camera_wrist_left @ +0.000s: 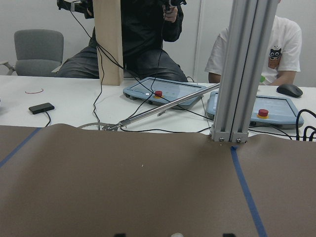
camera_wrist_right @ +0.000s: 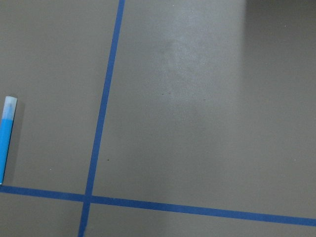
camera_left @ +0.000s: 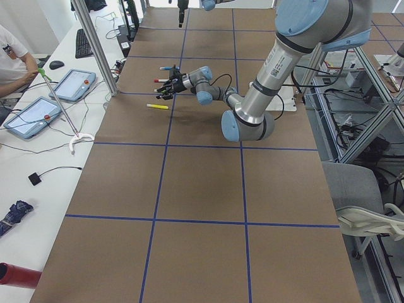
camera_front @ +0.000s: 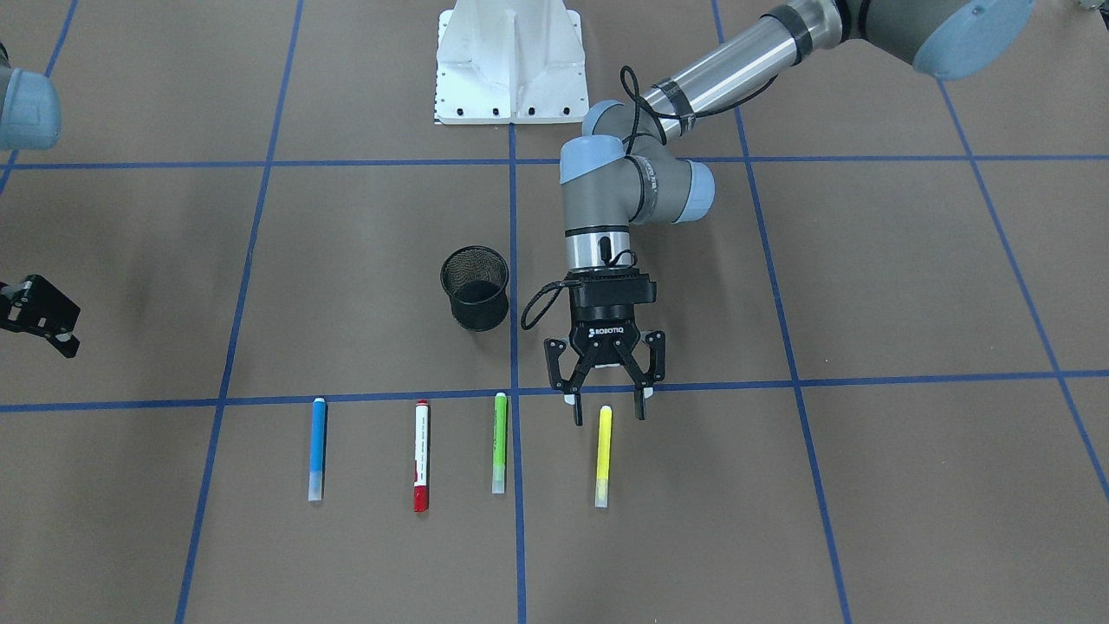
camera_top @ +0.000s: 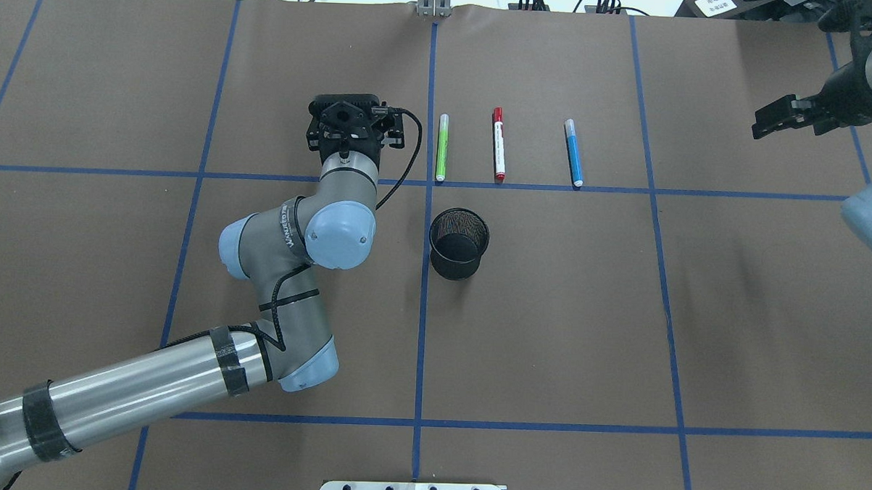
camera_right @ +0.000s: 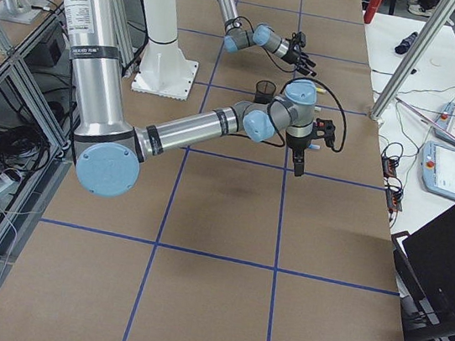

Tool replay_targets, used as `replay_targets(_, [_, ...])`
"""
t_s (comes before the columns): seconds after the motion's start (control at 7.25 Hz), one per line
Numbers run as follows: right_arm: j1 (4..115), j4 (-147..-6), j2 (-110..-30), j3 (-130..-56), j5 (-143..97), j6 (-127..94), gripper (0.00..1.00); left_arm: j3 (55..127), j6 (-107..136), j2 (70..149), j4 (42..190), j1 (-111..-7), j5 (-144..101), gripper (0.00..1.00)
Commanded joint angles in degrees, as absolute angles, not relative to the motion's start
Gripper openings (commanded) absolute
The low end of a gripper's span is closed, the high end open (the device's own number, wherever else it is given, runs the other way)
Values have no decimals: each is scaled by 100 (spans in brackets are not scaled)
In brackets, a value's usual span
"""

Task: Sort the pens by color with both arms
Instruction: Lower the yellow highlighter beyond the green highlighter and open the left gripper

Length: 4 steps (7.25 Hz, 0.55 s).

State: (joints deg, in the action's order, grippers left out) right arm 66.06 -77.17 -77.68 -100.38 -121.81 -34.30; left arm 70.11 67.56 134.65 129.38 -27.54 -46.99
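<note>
Four pens lie in a row on the brown table: blue [camera_front: 318, 449], white with red ends [camera_front: 422, 455], light green [camera_front: 499, 443] and yellow [camera_front: 603, 457]. My left gripper [camera_front: 610, 416] is open and slants forward in the air above the yellow pen. It holds nothing. In the overhead view my left gripper [camera_top: 348, 122] hides the yellow pen. My right gripper [camera_top: 778, 118] hangs far out to the side, well away from the blue pen [camera_top: 574, 153]. I cannot tell whether it is open or shut. The blue pen [camera_wrist_right: 6, 138] shows at the left edge of the right wrist view.
A black mesh cup [camera_front: 475, 289] stands upright just behind the pen row, beside my left wrist. The white mounting base [camera_front: 509, 61] is at the robot's side. Blue tape lines grid the table. Operators sit beyond the far table edge [camera_wrist_left: 148, 129].
</note>
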Motion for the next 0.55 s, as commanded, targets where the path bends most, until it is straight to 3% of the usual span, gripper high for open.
replay_targets(0.0, [6609, -7717, -7752, -10072, -12190, -3445, 98, 7494, 6173, 13474, 12824, -2795, -4850, 98])
replay_targets(0.41, [6697, -7761, -7717, -10029, -12199, -3445, 98, 8196, 5513, 13160, 11592, -3793, -6628, 98])
